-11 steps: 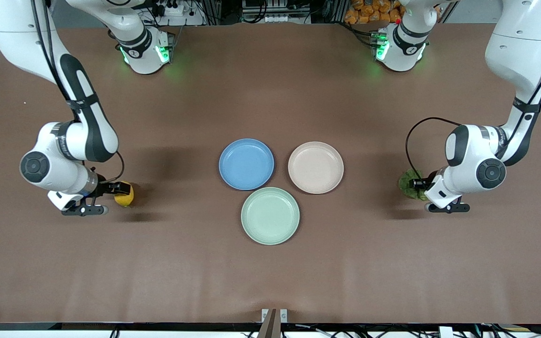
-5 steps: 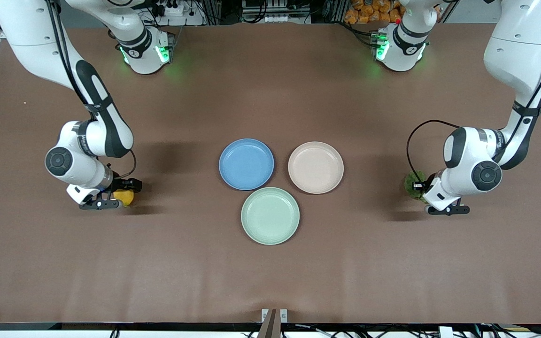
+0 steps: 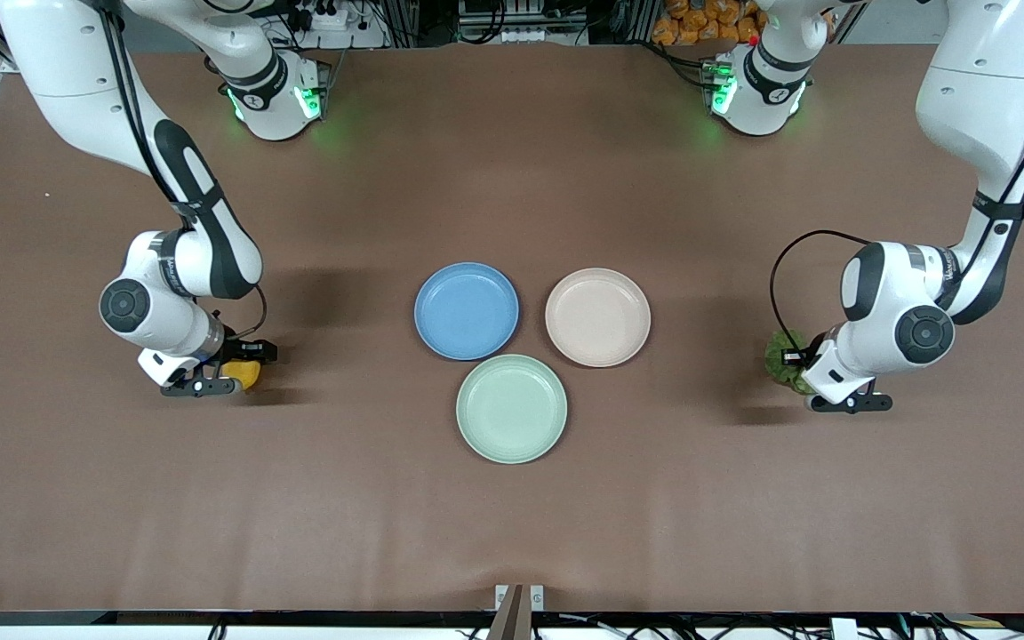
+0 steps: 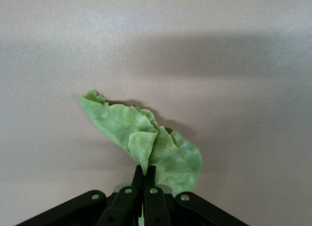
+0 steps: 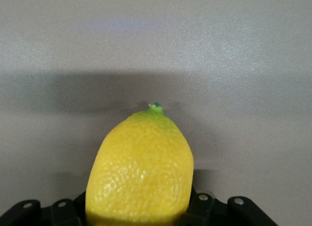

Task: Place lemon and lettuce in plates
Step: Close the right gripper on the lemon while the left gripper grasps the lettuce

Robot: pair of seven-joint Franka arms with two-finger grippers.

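Observation:
The yellow lemon (image 3: 249, 374) lies toward the right arm's end of the table, between the fingers of my right gripper (image 3: 245, 364), which is shut on it. In the right wrist view the lemon (image 5: 141, 162) fills the jaws and hides the fingertips. The green wrinkly lettuce (image 3: 780, 354) is toward the left arm's end. My left gripper (image 3: 793, 360) is shut on its edge, with the fingers pinched together in the left wrist view (image 4: 145, 173) and the leaf (image 4: 146, 135) hanging out past them. The blue plate (image 3: 467, 311) and the beige-pink plate (image 3: 597, 317) sit empty side by side mid-table.
A pale mint-green plate (image 3: 511, 409) sits empty, nearer to the front camera than the two other plates and touching their gap. Bare brown tabletop lies between each gripper and the plates. The arm bases stand along the table's edge farthest from the camera.
My right gripper moved over the lemon and closed round it; the lemon shifted a little toward the plates. My left gripper closed on the lettuce and barely moved.

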